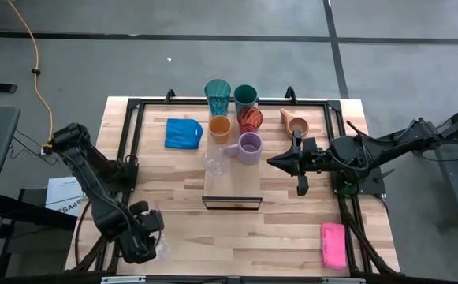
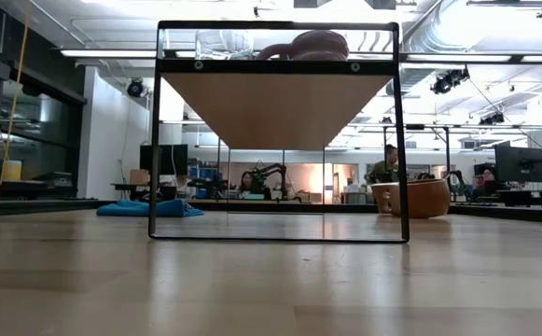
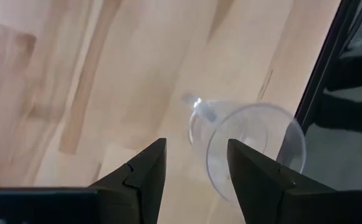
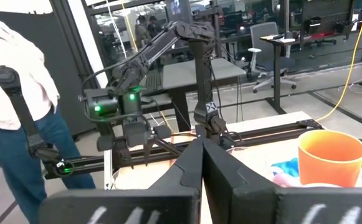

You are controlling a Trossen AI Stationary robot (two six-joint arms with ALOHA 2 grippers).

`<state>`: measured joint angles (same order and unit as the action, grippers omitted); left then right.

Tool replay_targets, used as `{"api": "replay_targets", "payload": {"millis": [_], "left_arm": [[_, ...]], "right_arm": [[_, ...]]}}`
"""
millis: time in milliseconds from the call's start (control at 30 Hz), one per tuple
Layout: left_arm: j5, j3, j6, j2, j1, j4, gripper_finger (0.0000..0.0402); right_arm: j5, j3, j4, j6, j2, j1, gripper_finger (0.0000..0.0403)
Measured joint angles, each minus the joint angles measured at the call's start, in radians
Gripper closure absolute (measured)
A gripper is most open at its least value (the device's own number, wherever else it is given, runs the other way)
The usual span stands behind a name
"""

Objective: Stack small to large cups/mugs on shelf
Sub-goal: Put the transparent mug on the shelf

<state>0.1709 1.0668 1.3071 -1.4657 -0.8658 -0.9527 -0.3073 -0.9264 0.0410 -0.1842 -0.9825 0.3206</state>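
Note:
My left gripper [image 1: 143,246] [image 3: 196,165] stands open near the table's near left corner, pointing steeply down. Just beside its fingers a clear glass [image 3: 249,149] [image 1: 161,241] stands upright on the table. The shelf [image 1: 232,185] [image 2: 278,65] stands mid-table and carries a lavender mug [image 1: 250,147] and a second clear glass [image 1: 214,162]. Behind them are the orange [image 1: 219,128], red [image 1: 251,118], teal [image 1: 217,96] and dark green [image 1: 245,96] cups. A tan mug [image 1: 295,122] stands upright. My right gripper [image 1: 272,162] [image 4: 199,152] is shut and level, just right of the lavender mug.
A blue cloth [image 1: 183,132] lies left of the cups. A pink sponge [image 1: 333,244] lies at the near right corner. A black frame rail [image 3: 327,68] runs along the table edge beside the standing glass. A person [image 4: 6,93] stands beyond the table's left side.

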Motion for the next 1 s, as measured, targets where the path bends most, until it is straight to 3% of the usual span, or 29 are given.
{"api": "replay_targets", "payload": {"millis": [400, 733, 833, 1000], "left_arm": [[-0.081, -0.056, 0.011, -0.018, 0.002, 0.116, 0.0245], [-0.085, -0.091, 0.011, -0.091, 0.002, 0.135, 0.0249], [-0.085, -0.092, 0.011, -0.107, 0.002, 0.14, 0.0276], [-0.075, -0.092, 0.01, -0.105, 0.002, 0.14, 0.0385]], "right_arm": [[0.0, 0.0, 0.0, 0.001, 0.0, 0.0, 0.0402], [0.0, 0.0, -0.002, 0.002, 0.0, 0.0, 0.0402], [0.0, 0.0, -0.004, 0.002, 0.0, 0.0, 0.0402], [0.0, 0.0, -0.005, 0.002, 0.0, 0.0, 0.0402]]}}
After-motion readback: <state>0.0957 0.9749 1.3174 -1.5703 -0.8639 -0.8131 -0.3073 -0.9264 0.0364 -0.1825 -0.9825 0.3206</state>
